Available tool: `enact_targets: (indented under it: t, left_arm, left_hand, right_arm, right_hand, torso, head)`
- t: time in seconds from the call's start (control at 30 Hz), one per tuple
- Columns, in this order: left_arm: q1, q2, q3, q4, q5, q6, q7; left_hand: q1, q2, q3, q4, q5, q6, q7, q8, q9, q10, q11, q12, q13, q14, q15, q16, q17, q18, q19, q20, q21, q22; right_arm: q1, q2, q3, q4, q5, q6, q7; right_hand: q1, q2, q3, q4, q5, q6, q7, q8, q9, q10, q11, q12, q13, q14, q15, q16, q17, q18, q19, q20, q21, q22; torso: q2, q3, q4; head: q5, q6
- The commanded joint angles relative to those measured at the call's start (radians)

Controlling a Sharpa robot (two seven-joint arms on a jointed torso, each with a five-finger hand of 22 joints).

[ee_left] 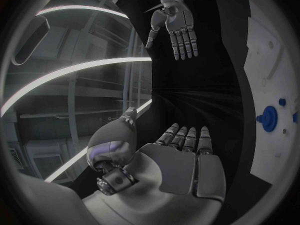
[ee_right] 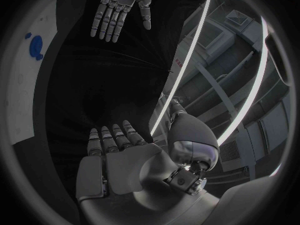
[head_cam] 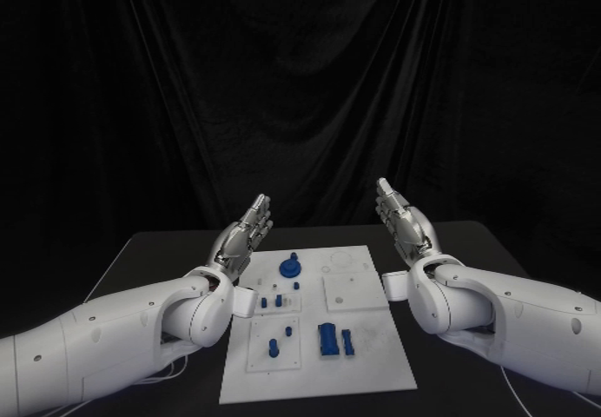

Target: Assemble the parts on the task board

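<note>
task board [head_cam: 376,365] lengthwise away from robot, flat

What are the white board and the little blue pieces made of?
The task board looks like matte white plastic: flat, even colour, no glare. The blue parts look like smooth moulded plastic, solid blue throughout. I can't be sure from looks alone.

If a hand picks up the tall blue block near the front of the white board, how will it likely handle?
The blue block looks rigid and molded, so it probably won't flex. It seems small against the board, so likely light. Standing upright, it may tip if pushed high. Both the left hand and the right hand are empty now.
</note>
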Motion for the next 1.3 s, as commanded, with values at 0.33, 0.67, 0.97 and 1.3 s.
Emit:
enact_targets:
  t: [0.33,0.67,0.97,1.3]
  left_arm:
    - [-0.007,0.008,0.058,0.058,0.066,-0.375,-0.076]
    - [-0.007,0.008,0.06,0.059,0.067,-0.382,-0.077]
    - [-0.007,0.008,0.06,0.059,0.067,-0.382,-0.077]
    - [-0.007,0.008,0.06,0.059,0.067,-0.382,-0.077]
  left_hand:
    - [-0.261,-0.059,-0.006,-0.028,-0.108,-0.078,-0.001,-0.005,-0.002,-0.002,-0.01,-0.006,-0.001,0.001,-0.009,-0.004,-0.001,-0.067,-0.001,-0.053,-0.007,-0.002]
    - [-0.34,-0.059,-0.006,-0.028,-0.202,-0.078,-0.001,-0.005,-0.002,-0.002,-0.01,-0.006,-0.001,0.001,-0.009,-0.004,-0.001,-0.067,-0.001,-0.053,-0.007,-0.002]
    - [-0.408,-0.059,-0.006,-0.028,-0.202,-0.078,-0.001,-0.005,-0.002,-0.002,-0.01,-0.006,-0.001,0.001,-0.009,-0.004,-0.001,-0.067,-0.001,-0.053,-0.007,-0.002]
    - [-0.49,-0.059,-0.006,-0.028,-0.202,-0.078,-0.001,-0.005,-0.002,-0.002,-0.01,-0.006,-0.001,0.001,-0.009,-0.004,-0.001,-0.067,-0.001,-0.053,-0.007,-0.002]
  right_arm:
    - [-0.004,0.005,0.009,0.007,0.078,-0.124,-0.066]
    - [-0.004,0.005,0.009,0.007,0.078,-0.124,-0.066]
    - [-0.004,0.005,0.009,0.007,0.078,-0.124,-0.066]
    - [-0.004,0.005,0.009,0.007,0.078,-0.124,-0.066]
  right_hand:
    - [-0.278,0.0,-0.001,-0.037,-0.146,-0.077,0.0,-0.126,-0.029,-0.001,-0.031,-0.146,-0.017,-0.001,-0.097,-0.091,-0.002,-0.007,-0.001,-0.112,-0.006,-0.056]
    - [-0.361,0.0,-0.001,-0.037,-0.146,-0.077,0.0,-0.126,-0.029,-0.001,-0.031,-0.146,-0.017,-0.001,-0.097,-0.091,-0.002,-0.007,-0.001,-0.112,-0.006,-0.056]
    - [-0.407,0.0,-0.001,-0.037,-0.146,-0.077,0.0,-0.126,-0.029,-0.001,-0.031,-0.146,-0.017,-0.001,-0.097,-0.091,-0.002,-0.007,-0.001,-0.112,-0.006,-0.056]
    - [-0.521,0.0,-0.001,-0.037,-0.146,-0.077,0.0,-0.126,-0.029,-0.001,-0.031,-0.146,-0.017,-0.001,-0.097,-0.091,-0.002,-0.007,-0.001,-0.112,-0.006,-0.056]
  torso:
    - [0.011,-0.0026,0.0021]
    - [0.011,-0.0026,0.0021]
    - [0.011,-0.0026,0.0021]
    - [0.011,-0.0026,0.0021]
  head:
    - [-0.009,0.048]
    - [-0.009,0.048]
    - [-0.009,0.048]
    - [-0.009,0.048]
